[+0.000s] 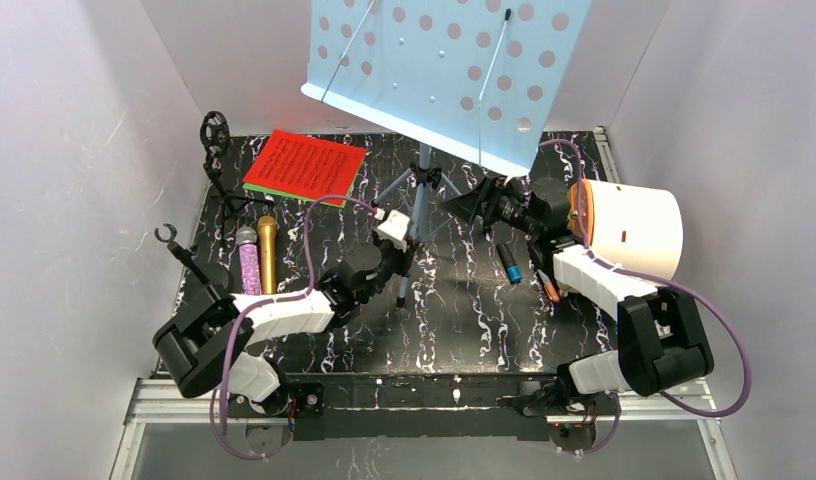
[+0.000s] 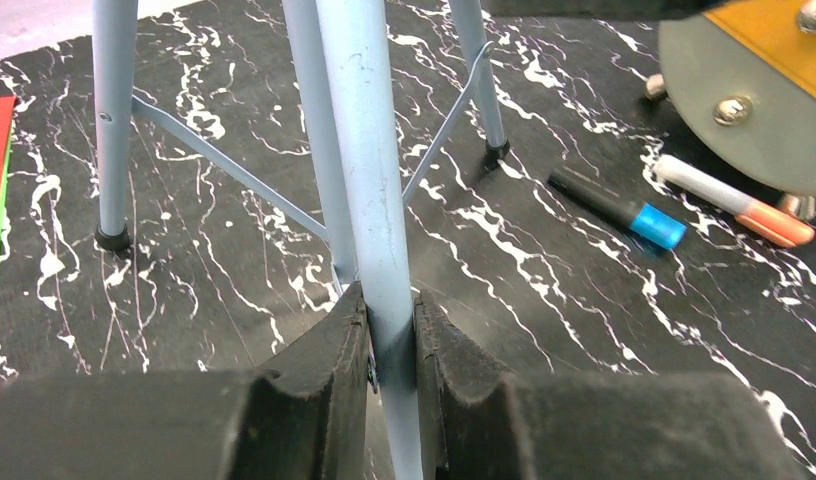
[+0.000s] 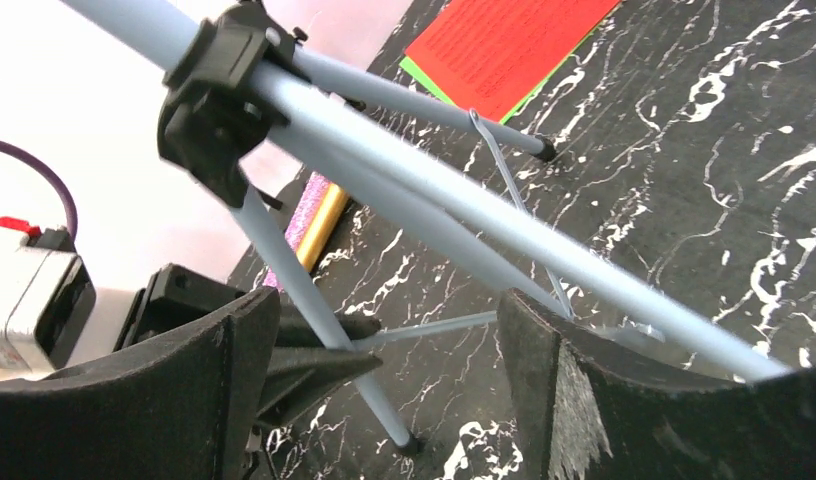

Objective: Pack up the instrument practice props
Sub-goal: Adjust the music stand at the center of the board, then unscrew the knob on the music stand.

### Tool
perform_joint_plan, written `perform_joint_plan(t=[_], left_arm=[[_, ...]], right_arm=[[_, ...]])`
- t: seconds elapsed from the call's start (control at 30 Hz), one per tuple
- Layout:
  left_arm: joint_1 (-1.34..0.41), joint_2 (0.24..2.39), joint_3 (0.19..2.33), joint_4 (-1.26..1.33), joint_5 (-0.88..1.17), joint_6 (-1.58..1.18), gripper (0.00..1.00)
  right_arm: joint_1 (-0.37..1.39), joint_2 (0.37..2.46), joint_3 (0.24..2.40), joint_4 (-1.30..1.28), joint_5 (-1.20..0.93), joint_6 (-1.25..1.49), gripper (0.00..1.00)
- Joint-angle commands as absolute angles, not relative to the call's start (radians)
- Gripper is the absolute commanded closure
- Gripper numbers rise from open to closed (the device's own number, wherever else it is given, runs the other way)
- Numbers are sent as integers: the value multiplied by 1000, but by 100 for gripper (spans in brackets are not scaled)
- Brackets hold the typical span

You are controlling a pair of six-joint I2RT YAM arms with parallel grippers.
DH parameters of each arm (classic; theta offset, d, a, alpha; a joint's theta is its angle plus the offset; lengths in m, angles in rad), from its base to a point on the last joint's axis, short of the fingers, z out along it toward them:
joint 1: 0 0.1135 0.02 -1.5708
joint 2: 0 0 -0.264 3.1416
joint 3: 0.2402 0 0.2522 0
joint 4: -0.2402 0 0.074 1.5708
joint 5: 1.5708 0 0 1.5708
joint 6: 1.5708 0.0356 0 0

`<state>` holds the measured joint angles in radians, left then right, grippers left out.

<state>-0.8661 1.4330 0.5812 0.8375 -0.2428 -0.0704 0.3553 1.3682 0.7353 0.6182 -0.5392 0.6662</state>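
The pale blue perforated music rack (image 1: 444, 70) stands on its tripod legs (image 1: 421, 190) at the back middle. My left gripper (image 1: 399, 262) is shut on the near tripod leg (image 2: 369, 150), and the jaws pinch it low down (image 2: 392, 340). My right gripper (image 1: 464, 205) is open just right of the tripod, with the legs between and beyond its fingers (image 3: 389, 310). The red score sheet (image 1: 306, 165) lies on a green one (image 1: 284, 192) at the back left. The gold microphone (image 1: 268, 255) and the purple glitter microphone (image 1: 249, 262) lie side by side at the left. Thin black mic mounts (image 1: 216, 150) (image 1: 179, 250) stand at the left edge.
A white cylindrical container with an orange rim (image 1: 639, 230) lies on its side at the right. A blue-capped marker (image 1: 510, 265) and an orange-capped marker (image 1: 551, 288) lie on the black marbled mat (image 1: 464, 320) near it. White walls enclose the table.
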Motion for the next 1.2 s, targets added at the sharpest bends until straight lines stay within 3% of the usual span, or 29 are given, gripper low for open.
perform_joint_plan(t=[0.0,0.2,0.4,0.73,0.9,1.17], left_arm=[[-915,1339,538,731,-286,-116,100],[-920,1234,505,659,-270,-174,99],[-920,1158,570,552,-250,-182,76],[-851,1054,655,578,-147,-171,50],[-676,1113,727,670,73,-314,47],[-589,1247,858,789,203,-365,43]], right_arm=[[378,1381,802,707,-599,730,15],[388,1360,821,705,-623,750,23],[394,1340,848,697,-660,755,30],[403,1331,895,686,-687,744,35],[415,1358,920,684,-689,754,39],[431,1389,947,677,-681,750,49]])
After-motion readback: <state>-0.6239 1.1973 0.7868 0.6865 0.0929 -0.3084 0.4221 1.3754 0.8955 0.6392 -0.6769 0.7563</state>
